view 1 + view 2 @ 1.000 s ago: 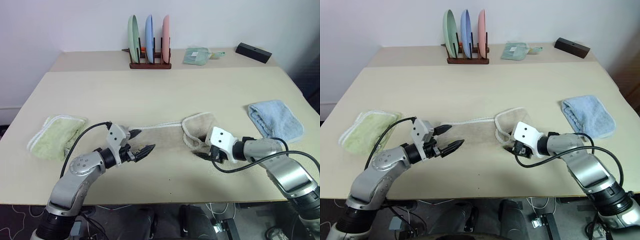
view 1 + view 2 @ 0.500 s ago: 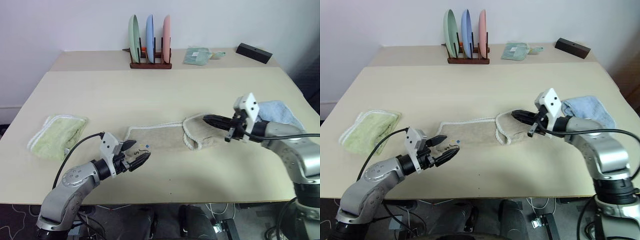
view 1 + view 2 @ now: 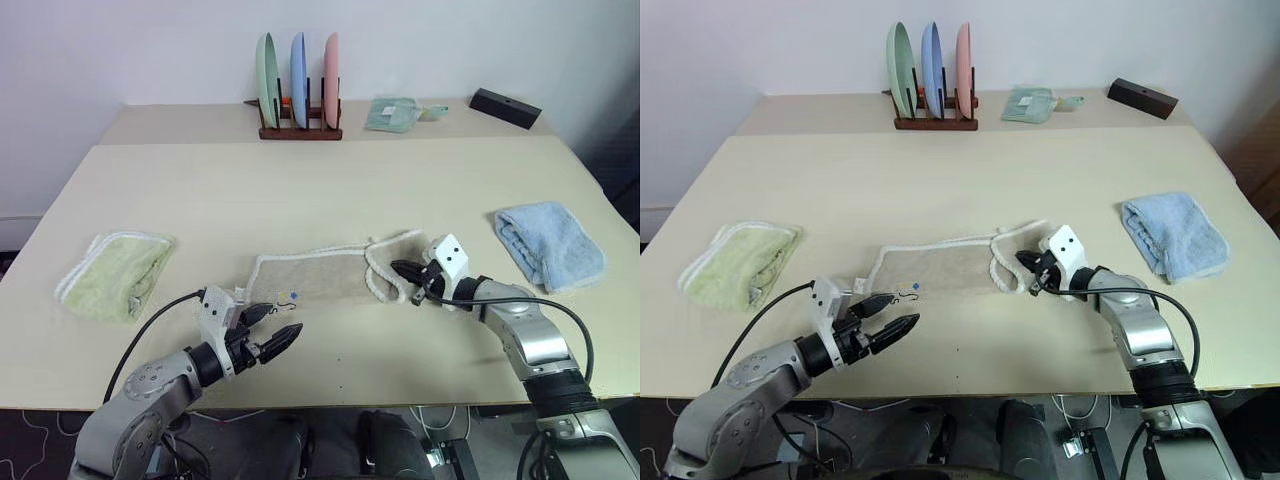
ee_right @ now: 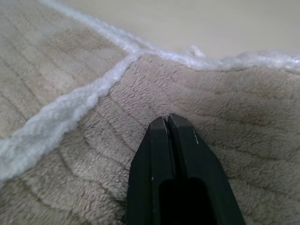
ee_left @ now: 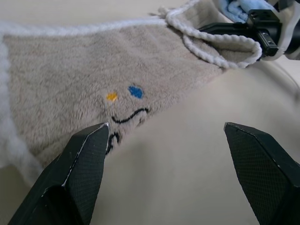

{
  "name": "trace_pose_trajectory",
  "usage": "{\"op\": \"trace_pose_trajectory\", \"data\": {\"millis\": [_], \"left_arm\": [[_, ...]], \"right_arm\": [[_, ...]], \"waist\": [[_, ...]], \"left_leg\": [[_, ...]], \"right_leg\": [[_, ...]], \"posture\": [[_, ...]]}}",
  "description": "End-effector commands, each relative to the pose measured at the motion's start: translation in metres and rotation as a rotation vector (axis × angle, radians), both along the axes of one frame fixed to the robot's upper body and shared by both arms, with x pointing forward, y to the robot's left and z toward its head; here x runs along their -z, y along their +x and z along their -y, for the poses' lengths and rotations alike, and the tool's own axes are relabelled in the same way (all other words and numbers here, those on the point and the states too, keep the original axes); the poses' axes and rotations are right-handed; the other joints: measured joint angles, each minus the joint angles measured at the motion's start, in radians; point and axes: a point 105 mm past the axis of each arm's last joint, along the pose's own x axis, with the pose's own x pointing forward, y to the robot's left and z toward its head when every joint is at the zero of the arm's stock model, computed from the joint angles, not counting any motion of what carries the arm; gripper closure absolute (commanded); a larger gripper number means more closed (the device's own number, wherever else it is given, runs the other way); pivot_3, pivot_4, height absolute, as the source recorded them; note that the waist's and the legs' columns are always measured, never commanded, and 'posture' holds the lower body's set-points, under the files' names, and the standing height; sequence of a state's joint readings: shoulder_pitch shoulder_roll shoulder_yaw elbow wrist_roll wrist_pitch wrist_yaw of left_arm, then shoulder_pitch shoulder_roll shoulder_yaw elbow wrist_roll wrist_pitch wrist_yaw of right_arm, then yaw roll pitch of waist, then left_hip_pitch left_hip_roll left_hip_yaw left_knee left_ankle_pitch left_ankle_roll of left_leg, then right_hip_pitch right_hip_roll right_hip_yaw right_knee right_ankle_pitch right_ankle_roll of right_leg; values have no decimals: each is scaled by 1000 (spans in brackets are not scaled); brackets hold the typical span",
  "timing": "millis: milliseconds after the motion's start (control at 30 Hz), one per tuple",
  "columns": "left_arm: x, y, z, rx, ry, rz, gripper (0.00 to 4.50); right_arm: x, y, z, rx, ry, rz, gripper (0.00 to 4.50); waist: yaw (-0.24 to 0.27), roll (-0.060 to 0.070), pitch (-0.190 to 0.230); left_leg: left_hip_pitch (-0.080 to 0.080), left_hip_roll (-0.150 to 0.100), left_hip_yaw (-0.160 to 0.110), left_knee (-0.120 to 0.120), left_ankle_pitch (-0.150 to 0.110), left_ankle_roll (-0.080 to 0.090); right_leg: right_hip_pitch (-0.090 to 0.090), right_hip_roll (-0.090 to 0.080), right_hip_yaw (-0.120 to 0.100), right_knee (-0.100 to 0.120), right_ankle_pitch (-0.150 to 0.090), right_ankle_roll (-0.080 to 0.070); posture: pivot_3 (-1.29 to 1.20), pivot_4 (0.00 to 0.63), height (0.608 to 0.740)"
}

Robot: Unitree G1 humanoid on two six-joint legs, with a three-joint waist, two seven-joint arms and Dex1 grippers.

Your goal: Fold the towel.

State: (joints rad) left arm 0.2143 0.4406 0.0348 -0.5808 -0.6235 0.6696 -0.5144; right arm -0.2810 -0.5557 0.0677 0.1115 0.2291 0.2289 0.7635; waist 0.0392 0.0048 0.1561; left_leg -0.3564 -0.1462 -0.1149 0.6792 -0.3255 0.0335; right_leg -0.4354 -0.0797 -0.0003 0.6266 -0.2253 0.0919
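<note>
Left eye view: beige towel (image 3: 318,278) with white corded edging lies flat between both grippers, its end by the right gripper (image 3: 404,270) folded over. Left wrist view: left gripper (image 5: 165,136) fingers spread wide, small dark embroidered figure (image 5: 125,115) just ahead. Right wrist view: right gripper's fingers pressed together, tips over towel pile; whether they pinch it, can't tell.

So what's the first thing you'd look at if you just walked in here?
Probably the beige towel stretched flat in the middle of the table, its right end folded over, with the right gripper pressed shut on that fold. Next, the left gripper hovering open beside the towel's near left corner, and the three coloured plates standing in a rack at the back.
</note>
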Motion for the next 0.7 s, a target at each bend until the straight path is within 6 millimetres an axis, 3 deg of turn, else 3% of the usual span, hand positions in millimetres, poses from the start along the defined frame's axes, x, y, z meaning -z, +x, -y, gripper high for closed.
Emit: {"op": "trace_pose_trajectory", "data": {"millis": [33, 100, 133, 233, 433, 700], "left_arm": [[-6, -8, -1, -70, -66, -24, 468], [-8, -14, -3, -110, -142, -70, 468], [-9, -17, -4, -117, -170, -86, 0], [1, -22, -11, -217, -238, -196, 0], [11, -6, -18, -391, -381, -325, 0], [8, 38, -23, -521, -548, -424, 0]], "right_arm": [[-30, 5, 1, 1, 69, 70, 4224], [-58, 6, -1, -29, 101, 144, 3704], [-67, 6, -2, -43, 108, 168, 3192], [-99, 5, -9, -89, 95, 267, 1799], [-106, 1, -20, -144, 72, 297, 1799], [-91, 1, -26, -168, 46, 291, 1799]], "waist": [[0, 0, 0], [0, 1, 1], [-1, 1, 1], [0, 1, 1], [4, 0, 1], [2, 1, 0]], "left_leg": [[0, 0, 0, 0, 0, 0], [-1, 0, 0, 0, 0, 0], [-1, 0, 0, 0, 0, 0], [-1, 1, 0, 0, 0, 0], [-1, 0, 0, 0, 0, 0], [1, 0, 0, 1, 0, -1]], "right_leg": [[0, 0, 0, 0, 0, 0], [-1, 0, 0, 0, 0, 0], [-1, 0, 0, 0, 0, 0], [-2, 0, 0, 0, 0, 0], [0, 0, 0, 0, 0, 1], [0, 0, 0, 1, 0, 1]], "posture": [[0, 150, 740], [0, 150, 740], [0, 150, 740], [0, 150, 740], [0, 150, 740], [0, 150, 740]]}}
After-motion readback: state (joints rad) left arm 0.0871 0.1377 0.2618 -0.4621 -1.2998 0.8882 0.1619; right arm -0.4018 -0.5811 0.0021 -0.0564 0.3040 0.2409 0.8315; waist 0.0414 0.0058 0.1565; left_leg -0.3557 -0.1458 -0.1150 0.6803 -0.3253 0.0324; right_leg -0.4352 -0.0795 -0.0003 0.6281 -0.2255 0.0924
